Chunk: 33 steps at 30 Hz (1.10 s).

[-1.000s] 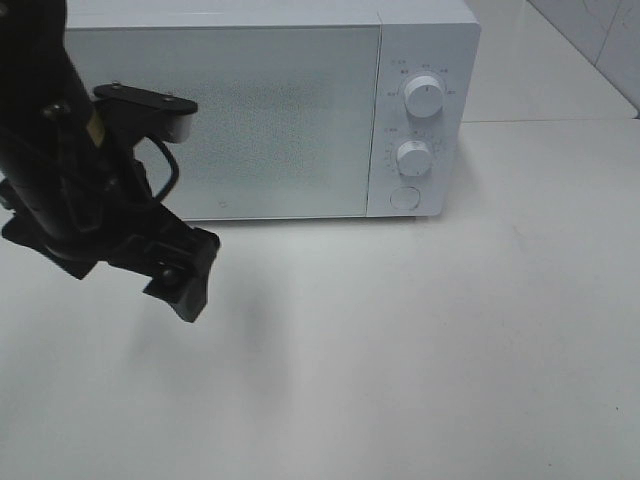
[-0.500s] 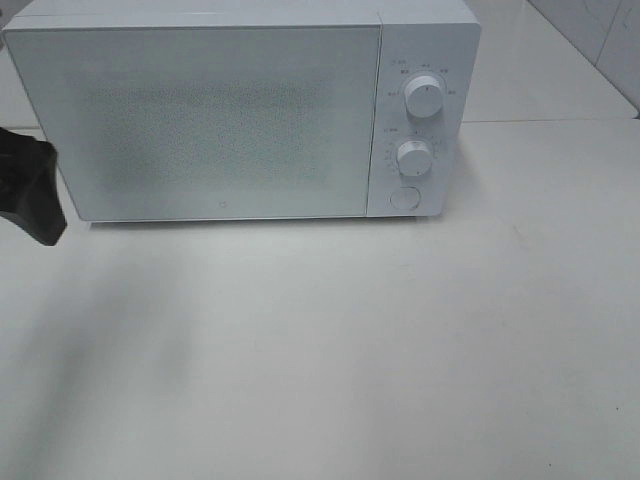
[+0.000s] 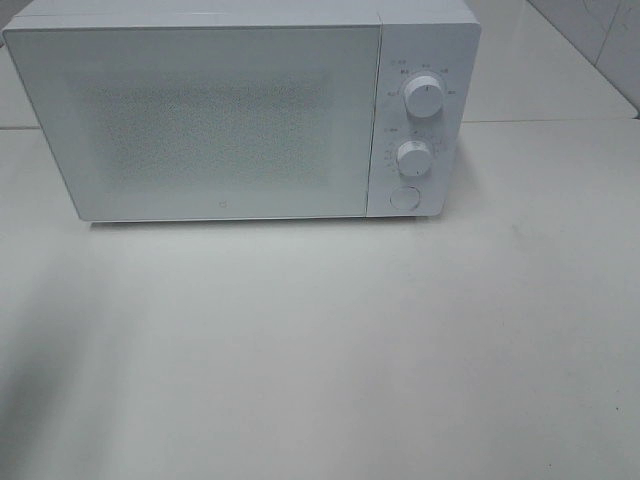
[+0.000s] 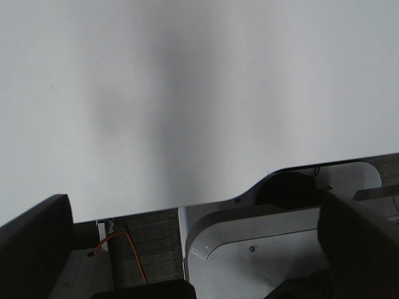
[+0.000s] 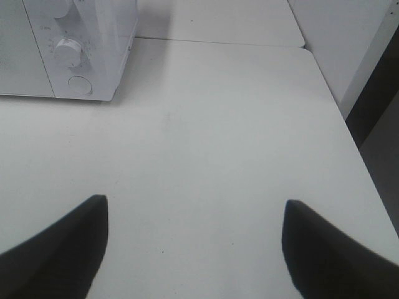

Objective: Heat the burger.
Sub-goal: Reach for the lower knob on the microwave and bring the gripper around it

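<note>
The burger is out of view in every frame. A white microwave stands at the back of the table with its door shut. Neither arm shows in the exterior high view. In the left wrist view my left gripper is open, its dark fingers wide apart with nothing between them, over bare white surface. My right gripper is open too and empty, hovering above the table to the right of the microwave.
The microwave's panel carries two round knobs and a round button. The table's right edge drops off beside the right gripper. A white arm base and an orange cable lie under the left gripper.
The left arm, in front of the microwave door a second ago, has drawn back to the left and gone out of the exterior high view. The door stays shut.
</note>
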### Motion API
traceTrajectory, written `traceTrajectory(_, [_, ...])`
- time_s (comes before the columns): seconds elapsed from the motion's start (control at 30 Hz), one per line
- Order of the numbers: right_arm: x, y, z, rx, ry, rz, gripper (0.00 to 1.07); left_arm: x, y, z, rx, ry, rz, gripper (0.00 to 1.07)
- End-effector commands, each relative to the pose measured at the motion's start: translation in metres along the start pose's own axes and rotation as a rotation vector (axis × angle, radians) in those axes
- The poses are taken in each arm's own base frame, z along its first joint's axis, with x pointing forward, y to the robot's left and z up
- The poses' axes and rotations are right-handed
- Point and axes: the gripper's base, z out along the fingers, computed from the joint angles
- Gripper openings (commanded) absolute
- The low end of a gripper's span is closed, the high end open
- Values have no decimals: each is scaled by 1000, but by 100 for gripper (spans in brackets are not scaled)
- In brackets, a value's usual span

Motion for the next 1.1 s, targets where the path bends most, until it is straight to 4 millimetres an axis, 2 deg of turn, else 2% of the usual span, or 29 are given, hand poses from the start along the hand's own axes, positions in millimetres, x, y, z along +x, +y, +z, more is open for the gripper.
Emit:
traceTrajectory(0.03, [1, 0, -3, 0, -34, 2, 73, 14, 0, 0, 11, -21, -3, 98])
traceTrajectory(0.2, [1, 0, -3, 0, -34, 2, 73, 33, 0, -1, -2, -94, 12, 98])
traceTrajectory(0.23, [1, 0, -3, 0, -34, 2, 73, 43, 2, -1, -16, -133, 22, 98])
traceTrajectory(0.27, [1, 0, -3, 0, -34, 2, 73, 43, 2, -1, -16, -133, 22, 98])
traceTrajectory(0.37, [1, 0, -3, -1, -34, 4, 73, 61, 2, -11, -32, -185, 42, 98])
traceTrajectory(0.57, [1, 0, -3, -1, -34, 5, 73, 72, 0, -21, -32, -277, 53, 98])
traceTrajectory(0.67, [1, 0, -3, -1, -34, 5, 73, 82, -2, -30, -25, -360, 61, 98])
traceTrajectory(0.73, [1, 0, -3, -1, -34, 5, 73, 99, -6, -43, 8, -497, 68, 98])
traceTrajectory(0.77, [1, 0, -3, -1, -34, 5, 73, 99, -6, -43, 8, -497, 68, 98])
traceTrajectory(0.83, [1, 0, -3, -1, -34, 5, 73, 114, -9, -51, 33, -607, 76, 98])
traceTrajectory(1.03, [1, 0, -3, -1, -34, 5, 73, 135, -10, -59, 36, -750, 96, 98])
traceTrajectory(1.1, [1, 0, -3, -1, -34, 5, 73, 153, -11, -64, 37, -864, 113, 98])
